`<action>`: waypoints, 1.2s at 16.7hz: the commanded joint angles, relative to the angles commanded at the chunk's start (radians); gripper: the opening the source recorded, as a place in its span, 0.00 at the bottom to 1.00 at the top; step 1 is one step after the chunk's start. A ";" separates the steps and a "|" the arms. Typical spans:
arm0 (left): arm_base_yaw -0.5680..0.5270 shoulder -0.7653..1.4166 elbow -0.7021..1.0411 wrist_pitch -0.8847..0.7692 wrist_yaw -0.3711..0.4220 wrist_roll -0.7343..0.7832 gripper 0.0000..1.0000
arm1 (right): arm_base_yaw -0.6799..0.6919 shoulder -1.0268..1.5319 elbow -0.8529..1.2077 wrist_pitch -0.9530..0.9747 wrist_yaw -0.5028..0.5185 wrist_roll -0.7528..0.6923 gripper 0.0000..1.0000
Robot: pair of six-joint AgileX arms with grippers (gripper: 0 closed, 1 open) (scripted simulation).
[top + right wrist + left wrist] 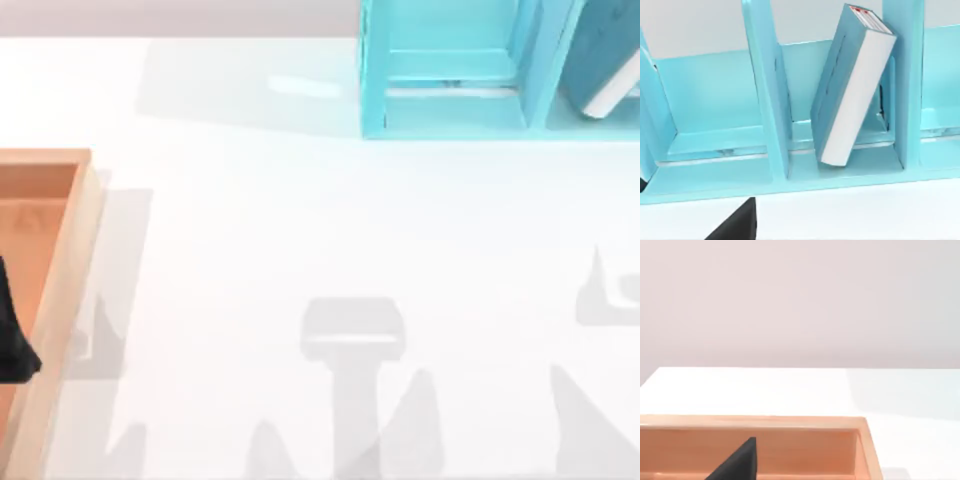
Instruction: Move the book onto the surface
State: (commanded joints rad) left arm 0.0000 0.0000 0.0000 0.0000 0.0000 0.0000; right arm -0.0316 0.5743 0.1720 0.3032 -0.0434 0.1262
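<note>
Book: the book [850,85] stands tilted inside a compartment of the cyan shelf unit [765,100], its upper end leaning against the divider on one side and its lower corner resting on the compartment floor; white page edges face the right wrist camera.
Book from above: the top view catches just a corner of it [605,60] at the far right edge, in the compartment right of the open one.
Shelf unit: it sits at the far edge of the table, right of centre in the top view [440,70]; the right wrist view shows it from the front, with the compartment beside the book's holding nothing.
Surface: the white surface [330,230] spreads between shelf and tray, with grey shadows of the arms near its front edge.
Tray: the wooden tray [60,260] lies at the table's left edge; the left wrist view shows its far wall and corner [790,422].
Left gripper: a dark part of the left gripper [12,340] hangs over the tray; one dark finger [740,462] shows in the left wrist view, and whether the claw is open or closed cannot be told.
Right gripper: one dark finger [737,222] shows low in front of the shelf, facing the book's compartment; its claw state cannot be told either.
</note>
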 joint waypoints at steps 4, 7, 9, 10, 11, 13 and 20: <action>0.000 0.000 0.000 0.000 0.000 0.000 1.00 | -0.008 0.459 0.192 0.277 -0.037 0.076 1.00; 0.000 0.000 0.000 0.000 0.000 0.000 1.00 | -0.020 0.819 0.345 0.491 -0.059 0.119 1.00; 0.000 0.000 0.000 0.000 0.000 0.000 1.00 | -0.029 1.040 0.431 0.615 -0.070 0.146 1.00; 0.000 0.000 0.000 0.000 0.000 0.000 1.00 | -0.035 1.137 0.467 0.669 -0.075 0.160 1.00; 0.000 0.000 0.000 0.000 0.000 0.000 1.00 | -0.041 1.224 0.499 0.718 -0.079 0.176 1.00; 0.000 0.000 0.000 0.000 0.000 0.000 1.00 | -0.054 1.365 0.550 0.799 -0.084 0.208 1.00; 0.000 0.000 0.000 0.000 0.000 0.000 1.00 | -0.070 1.536 0.615 0.907 -0.095 0.266 1.00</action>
State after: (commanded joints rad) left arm 0.0000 0.0000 0.0000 0.0000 0.0000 0.0000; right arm -0.1014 2.1106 0.7873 1.2097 -0.1384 0.3924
